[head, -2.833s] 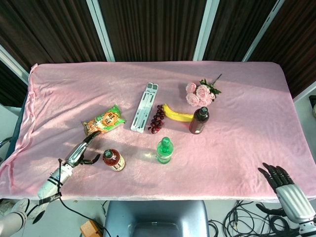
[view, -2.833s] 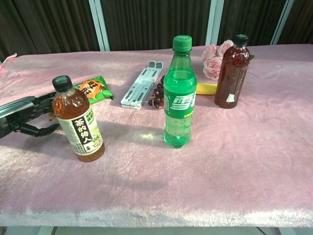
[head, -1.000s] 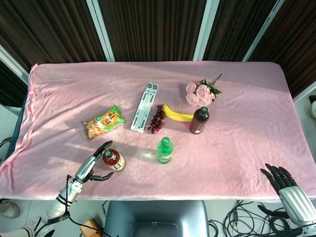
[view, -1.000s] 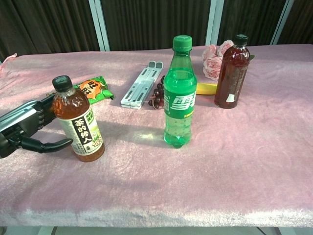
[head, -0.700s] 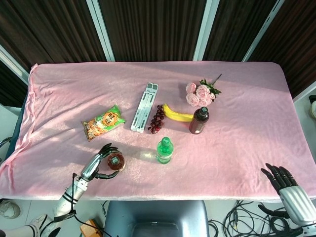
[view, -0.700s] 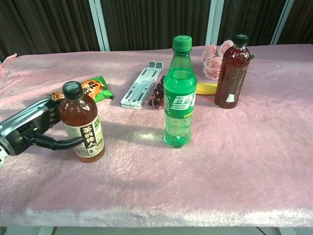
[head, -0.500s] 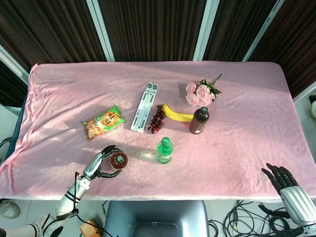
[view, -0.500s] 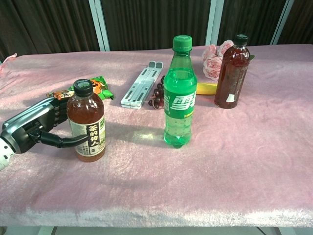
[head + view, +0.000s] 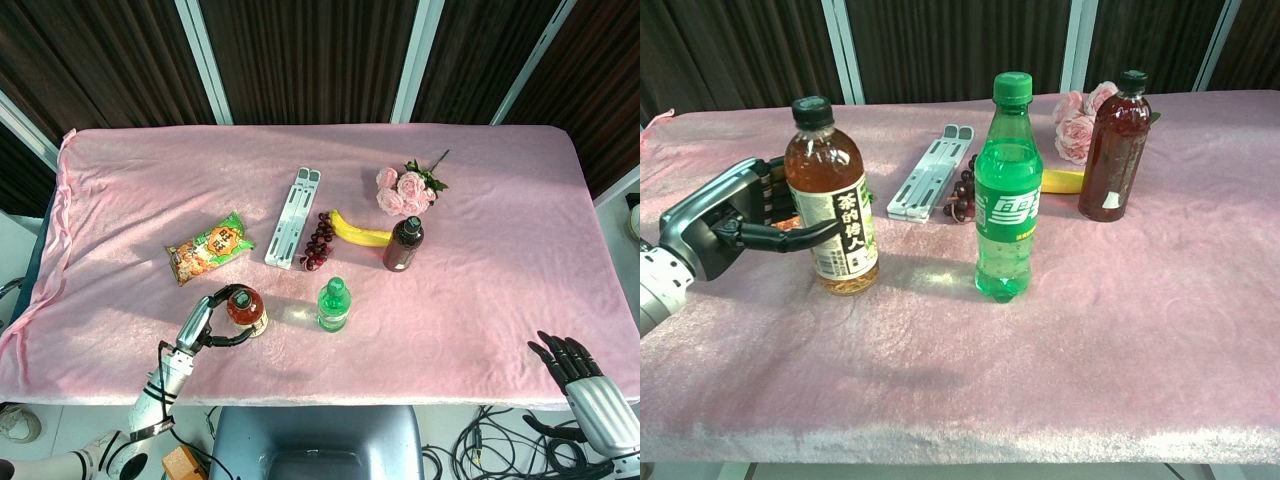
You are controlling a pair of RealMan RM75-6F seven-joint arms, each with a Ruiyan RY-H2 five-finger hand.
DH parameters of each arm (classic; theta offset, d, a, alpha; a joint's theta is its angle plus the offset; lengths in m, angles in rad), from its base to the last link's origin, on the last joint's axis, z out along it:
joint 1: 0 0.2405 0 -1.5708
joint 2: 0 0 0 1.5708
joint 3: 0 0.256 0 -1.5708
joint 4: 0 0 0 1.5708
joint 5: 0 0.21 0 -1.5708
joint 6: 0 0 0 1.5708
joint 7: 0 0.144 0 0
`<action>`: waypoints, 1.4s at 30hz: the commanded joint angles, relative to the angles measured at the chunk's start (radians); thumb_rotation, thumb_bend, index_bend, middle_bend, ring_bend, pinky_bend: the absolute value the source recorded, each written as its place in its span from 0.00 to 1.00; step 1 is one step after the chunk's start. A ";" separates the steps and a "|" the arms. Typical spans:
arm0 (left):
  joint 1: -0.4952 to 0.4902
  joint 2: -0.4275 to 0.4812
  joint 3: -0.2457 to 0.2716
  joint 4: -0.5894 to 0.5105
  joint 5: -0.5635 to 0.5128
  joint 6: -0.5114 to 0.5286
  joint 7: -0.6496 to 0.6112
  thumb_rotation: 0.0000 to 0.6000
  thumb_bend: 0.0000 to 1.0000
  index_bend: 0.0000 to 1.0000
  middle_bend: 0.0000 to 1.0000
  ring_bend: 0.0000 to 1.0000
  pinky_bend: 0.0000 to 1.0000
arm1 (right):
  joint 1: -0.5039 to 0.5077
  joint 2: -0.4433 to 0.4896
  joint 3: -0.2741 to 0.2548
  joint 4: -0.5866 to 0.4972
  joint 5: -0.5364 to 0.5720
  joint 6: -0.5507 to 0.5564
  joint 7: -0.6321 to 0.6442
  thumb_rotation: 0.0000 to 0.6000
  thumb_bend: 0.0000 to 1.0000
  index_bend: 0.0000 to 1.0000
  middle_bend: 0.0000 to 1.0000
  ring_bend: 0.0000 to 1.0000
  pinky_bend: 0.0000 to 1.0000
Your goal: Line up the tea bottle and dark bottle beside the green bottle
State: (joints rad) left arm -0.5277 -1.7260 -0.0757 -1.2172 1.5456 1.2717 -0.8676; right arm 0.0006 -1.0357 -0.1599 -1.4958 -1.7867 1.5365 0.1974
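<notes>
My left hand [image 9: 735, 228] [image 9: 205, 322] grips the tea bottle [image 9: 832, 200] [image 9: 245, 309], an amber bottle with a black cap and white label, upright and lifted just off the pink cloth. It hangs left of the green bottle [image 9: 1007, 190] [image 9: 333, 305], which stands near the table's front middle. The dark bottle [image 9: 1114, 147] [image 9: 404, 244] stands further back and to the right, next to the flowers. My right hand [image 9: 575, 372] is open over the table's front right corner, away from everything.
A snack packet [image 9: 208, 246] lies behind my left hand. A white folding stand [image 9: 293, 217], grapes [image 9: 318, 240], a banana [image 9: 358, 233] and pink flowers [image 9: 405, 190] sit behind the green bottle. The pink cloth [image 9: 480, 300] is bare to the right of the green bottle.
My left hand closed around the tea bottle, lifted it and carried it right, nearer the green bottle. The right hand has stayed still.
</notes>
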 commanded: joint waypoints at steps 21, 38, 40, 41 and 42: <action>-0.130 -0.189 -0.141 0.031 -0.146 -0.158 0.258 1.00 0.53 0.78 0.79 0.56 0.55 | 0.003 0.012 -0.011 0.022 -0.010 0.005 0.052 1.00 0.26 0.00 0.00 0.00 0.02; -0.119 -0.208 -0.118 0.076 -0.138 -0.166 0.210 1.00 0.52 0.78 0.79 0.55 0.53 | 0.007 0.010 -0.013 0.016 -0.014 -0.001 0.041 1.00 0.26 0.00 0.00 0.00 0.02; -0.118 -0.207 -0.114 0.078 -0.136 -0.171 0.205 1.00 0.52 0.77 0.78 0.55 0.52 | 0.006 0.010 -0.013 0.015 -0.015 0.001 0.040 1.00 0.26 0.00 0.00 0.00 0.02; -0.118 -0.207 -0.112 0.081 -0.133 -0.171 0.203 1.00 0.53 0.77 0.78 0.55 0.52 | 0.006 0.010 -0.013 0.015 -0.015 0.002 0.041 1.00 0.26 0.00 0.00 0.00 0.02; -0.117 -0.207 -0.109 0.084 -0.131 -0.170 0.202 1.00 0.53 0.77 0.78 0.54 0.52 | 0.006 0.011 -0.013 0.015 -0.016 0.003 0.042 1.00 0.26 0.00 0.00 0.00 0.02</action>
State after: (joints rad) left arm -0.6452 -1.9332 -0.1863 -1.1347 1.4128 1.1017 -0.6641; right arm 0.0063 -1.0251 -0.1728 -1.4806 -1.8021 1.5393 0.2394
